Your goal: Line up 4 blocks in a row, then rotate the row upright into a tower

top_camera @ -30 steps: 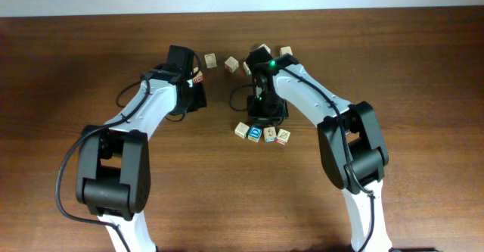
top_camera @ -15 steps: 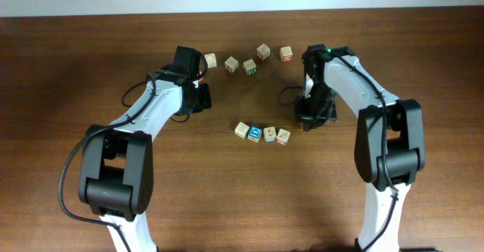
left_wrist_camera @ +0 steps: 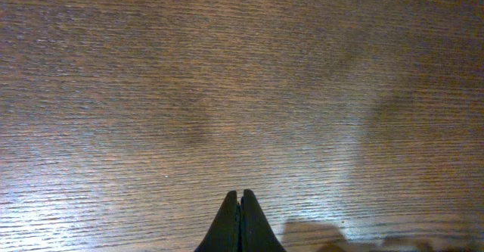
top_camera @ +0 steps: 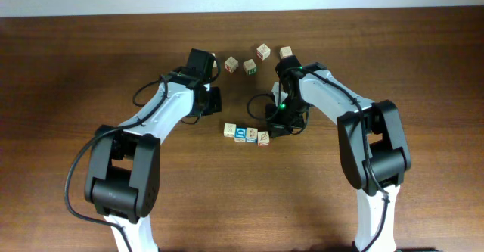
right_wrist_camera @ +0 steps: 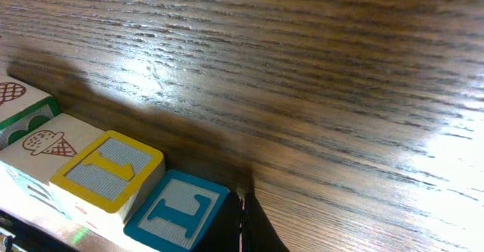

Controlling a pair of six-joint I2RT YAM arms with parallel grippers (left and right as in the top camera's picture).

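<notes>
While the right gripper (right_wrist_camera: 243, 206) sits at the frame's centre, fingers pressed together just beside the blue-faced block (right_wrist_camera: 175, 210) ending the row of four blocks (top_camera: 243, 134), the left gripper (left_wrist_camera: 240, 214), its fingers likewise pressed together, hangs over the wooden table (left_wrist_camera: 227, 70) farther up and left.

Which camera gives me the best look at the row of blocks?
Overhead: the row of blocks lies in view from above, top faces showing. The right wrist view is close up but crops the row at the frame edge. The left wrist view shows only tabletop.
</notes>
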